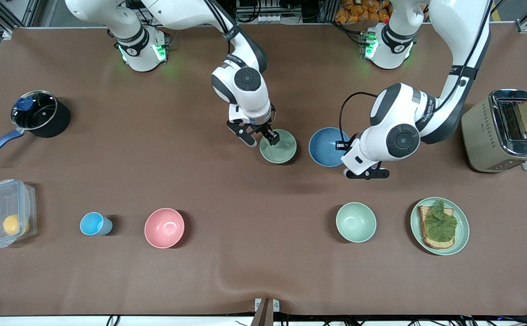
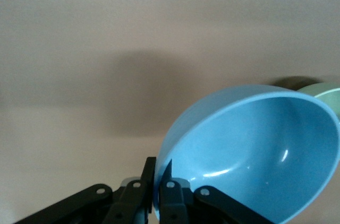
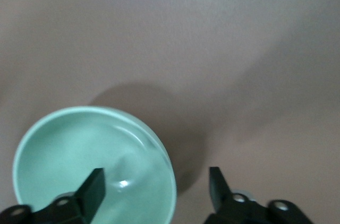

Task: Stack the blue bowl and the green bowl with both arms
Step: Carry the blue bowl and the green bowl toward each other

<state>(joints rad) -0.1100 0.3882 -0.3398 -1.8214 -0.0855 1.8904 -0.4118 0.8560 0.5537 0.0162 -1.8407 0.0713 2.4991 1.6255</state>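
Observation:
The blue bowl (image 1: 327, 146) is at the table's middle, beside the green bowl (image 1: 279, 147) and toward the left arm's end. My left gripper (image 1: 339, 146) is shut on the blue bowl's rim; in the left wrist view (image 2: 159, 175) the blue bowl (image 2: 255, 149) looks tilted, with the green bowl's (image 2: 325, 94) edge past it. My right gripper (image 1: 261, 136) is open and straddles the green bowl's rim. In the right wrist view (image 3: 156, 180) one finger is inside the green bowl (image 3: 69, 155) and one is outside.
Nearer the front camera stand a mintier green bowl (image 1: 356, 222), a plate with toast (image 1: 460, 235), a pink bowl (image 1: 164, 227), a light-blue cup (image 1: 93, 223) and a clear box (image 1: 5, 219). A pot (image 1: 39, 113) and a toaster (image 1: 503, 131) stand at the table's ends.

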